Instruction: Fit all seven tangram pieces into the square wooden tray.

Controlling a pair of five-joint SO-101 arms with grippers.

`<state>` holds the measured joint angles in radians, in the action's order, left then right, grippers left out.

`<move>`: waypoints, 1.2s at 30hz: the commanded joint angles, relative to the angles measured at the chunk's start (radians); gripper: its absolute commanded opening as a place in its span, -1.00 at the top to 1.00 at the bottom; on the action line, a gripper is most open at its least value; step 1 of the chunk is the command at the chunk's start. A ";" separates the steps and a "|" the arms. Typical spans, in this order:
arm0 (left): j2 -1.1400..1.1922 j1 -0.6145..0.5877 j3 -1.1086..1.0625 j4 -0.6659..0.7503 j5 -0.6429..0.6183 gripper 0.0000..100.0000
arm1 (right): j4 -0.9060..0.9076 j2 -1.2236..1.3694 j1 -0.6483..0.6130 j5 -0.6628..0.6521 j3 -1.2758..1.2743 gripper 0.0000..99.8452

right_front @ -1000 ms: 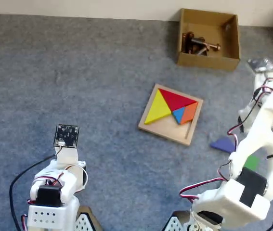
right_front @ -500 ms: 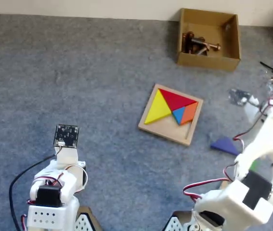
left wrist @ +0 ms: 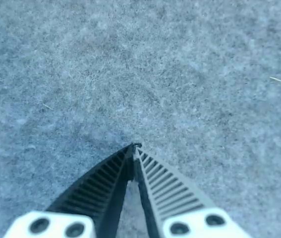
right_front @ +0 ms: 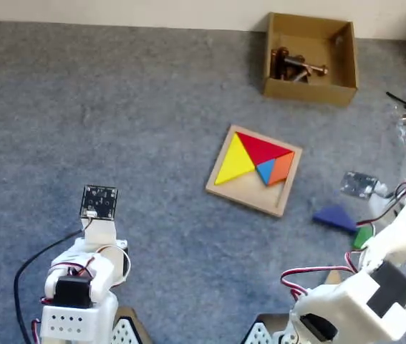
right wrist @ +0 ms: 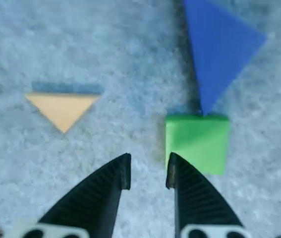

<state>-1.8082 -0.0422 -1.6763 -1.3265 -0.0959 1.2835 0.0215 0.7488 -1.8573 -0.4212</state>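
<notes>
**Spotter A:** The main risk for you sits at the right gripper (right wrist: 148,167). Its jaws are only a narrow slit apart, narrower than the green square (right wrist: 197,144) just in front of them. One fingertip (right wrist: 172,163) overlaps the near edge of that square. If you lower from here, I judge that the finger lands on top of the piece and shoves it instead of gripping it.

**Spotter B:** A shove would not stay with one piece. A corner of the blue triangle (right wrist: 220,48) meets the green square's far edge, so you would likely move both. The pieces also lie flat on the grey carpet (right_front: 117,107), which gives your fingers little edge to catch.

**Spotter A:** The right gripper holds nothing. I cannot tell whether that fingertip touches the square or hangs just above it. The tan triangle (right wrist: 62,107) lies well off to the other side, apart from both fingers.

**Spotter B:** Your left gripper (left wrist: 134,148) is closed tip to tip and empty, over bare carpet.

**Spotter A:** The square wooden tray (right_front: 251,193) lies near the table's middle, partly filled, with bare wood along one side. The three loose pieces lie beside it, near your right arm.
</notes>
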 commanded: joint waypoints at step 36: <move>-0.007 0.016 -0.019 0.002 -0.008 0.99 | -0.165 -0.082 -0.088 -0.005 0.018 0.39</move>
<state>-1.8082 -0.0422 -1.6763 -1.3265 -0.0959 1.1408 -0.0061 0.6705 -1.8604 -0.4703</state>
